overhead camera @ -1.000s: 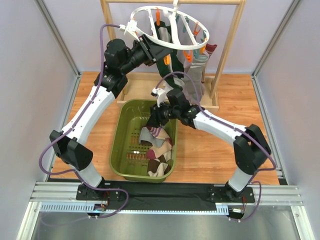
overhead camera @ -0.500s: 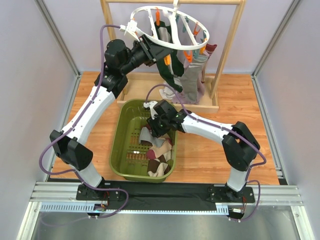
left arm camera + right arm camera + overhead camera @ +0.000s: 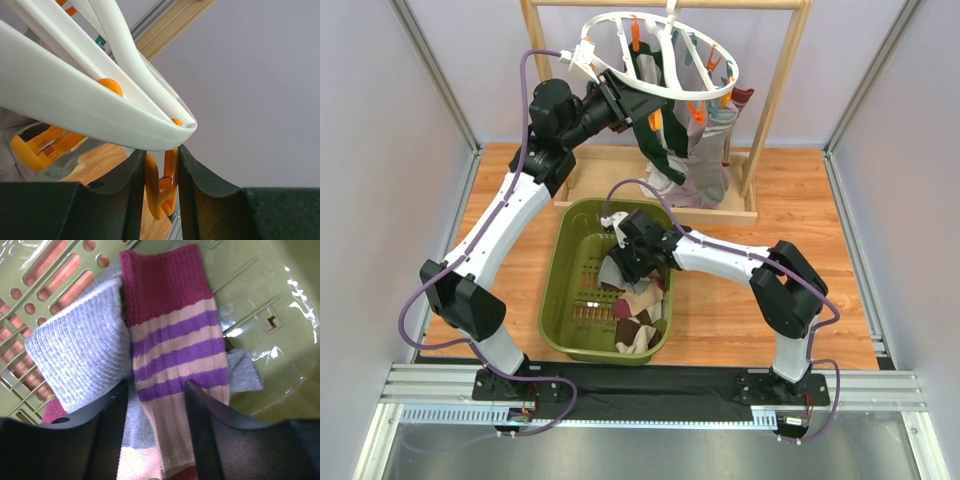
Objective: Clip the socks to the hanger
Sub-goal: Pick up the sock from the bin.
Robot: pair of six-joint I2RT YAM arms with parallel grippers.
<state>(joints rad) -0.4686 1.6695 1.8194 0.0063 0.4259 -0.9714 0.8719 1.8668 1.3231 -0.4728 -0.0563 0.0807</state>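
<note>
left gripper [image 3: 161, 152]: pinched narrow on orange clip [image 3: 157, 192] under hanger [image 3: 75, 105] rim, above and behind basket [image 3: 560, 275] | right gripper [image 3: 157, 386]: part-open astride striped sock [image 3: 170, 315] inside basket, not gripping

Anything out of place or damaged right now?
Nothing stands out. The white round plastic hanger hangs from the light wooden rail, left tool closed on its orange clip; right tool open over a maroon-pink striped sock inside the olive-green slotted basket.

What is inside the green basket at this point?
A loose heap of socks: a maroon striped sock and a lilac-grey sock under the open right claw, brown and cream ones nearer. Whatever lies beneath the heap is covered.
</note>
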